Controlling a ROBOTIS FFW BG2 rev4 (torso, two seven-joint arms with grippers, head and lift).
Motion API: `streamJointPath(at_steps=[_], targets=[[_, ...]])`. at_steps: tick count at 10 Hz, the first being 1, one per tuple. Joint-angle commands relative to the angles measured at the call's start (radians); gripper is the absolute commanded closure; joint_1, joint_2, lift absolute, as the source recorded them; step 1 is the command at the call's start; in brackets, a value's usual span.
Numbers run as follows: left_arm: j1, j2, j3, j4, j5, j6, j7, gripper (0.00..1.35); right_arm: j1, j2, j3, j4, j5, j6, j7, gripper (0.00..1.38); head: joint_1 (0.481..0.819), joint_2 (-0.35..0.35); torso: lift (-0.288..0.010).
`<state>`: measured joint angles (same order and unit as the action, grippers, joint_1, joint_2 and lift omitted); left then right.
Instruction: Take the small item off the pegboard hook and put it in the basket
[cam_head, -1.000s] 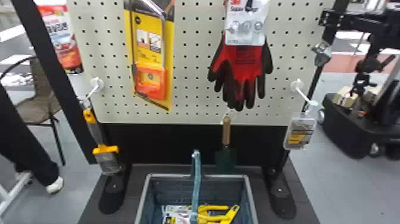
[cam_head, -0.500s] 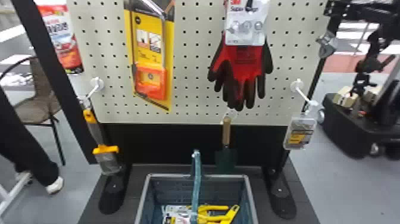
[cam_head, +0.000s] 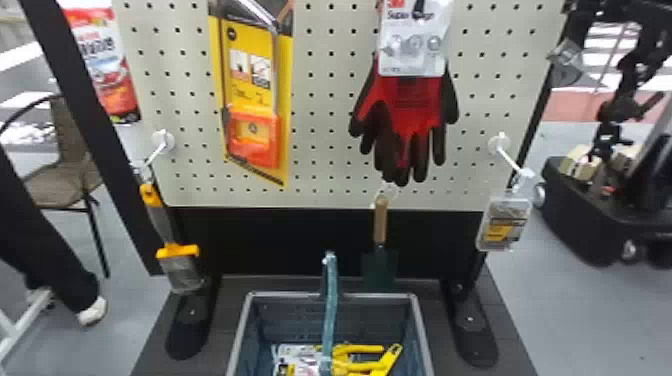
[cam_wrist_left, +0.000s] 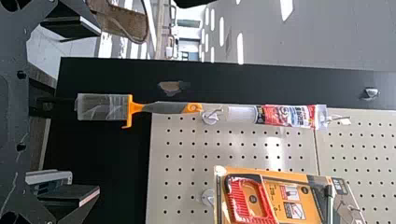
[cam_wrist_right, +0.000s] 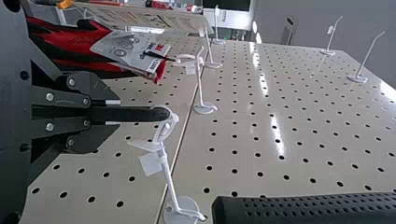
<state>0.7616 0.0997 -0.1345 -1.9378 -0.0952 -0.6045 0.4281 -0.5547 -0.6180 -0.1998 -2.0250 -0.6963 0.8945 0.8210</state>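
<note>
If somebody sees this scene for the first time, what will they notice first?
Probably the red and black gloves hanging on the pegboard and the yellow package left of them. Then the yellow handles inside the basket below. The right wrist view draws the eye to the closed black fingers of the right gripper at a white hook's end.

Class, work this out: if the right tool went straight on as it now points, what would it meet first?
Probably the white hook, just past the rounded tip of the right tool's closed black fingers; depth is unclear.
</note>
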Motion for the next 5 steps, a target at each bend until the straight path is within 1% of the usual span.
streamJointPath(at_steps=[1,2,3,4,5], targets=[[-0.001,0.0,-0.001,0.0,0.0,0.0,0.0,0.12,0.023,-0.002,-0.03,-0.036,0.001,0.009,-0.006,1.27,0.549,0.0,-0.1],[-0.001,0.0,-0.001,0.0,0.0,0.0,0.0,0.12,0.046,0.0,-0.055,-0.063,0.001,0.012,-0.011,1.27,0.549,0.0,-0.1],[-0.001,0.0,-0.001,0.0,0.0,0.0,0.0,0.12,0.087,0.009,-0.082,-0.102,-0.005,0.015,-0.022,1.27,0.549,0.0,-0.1],[0.001,0.0,-0.001,0.0,0.0,0.0,0.0,0.12,0.132,0.023,-0.113,-0.129,-0.029,0.014,-0.034,1.27,0.549,0.0,-0.1],[0.001,0.0,-0.001,0.0,0.002,0.0,0.0,0.12,0.175,0.04,-0.141,-0.168,-0.031,0.012,-0.046,1.27,0.549,0.0,-0.1]])
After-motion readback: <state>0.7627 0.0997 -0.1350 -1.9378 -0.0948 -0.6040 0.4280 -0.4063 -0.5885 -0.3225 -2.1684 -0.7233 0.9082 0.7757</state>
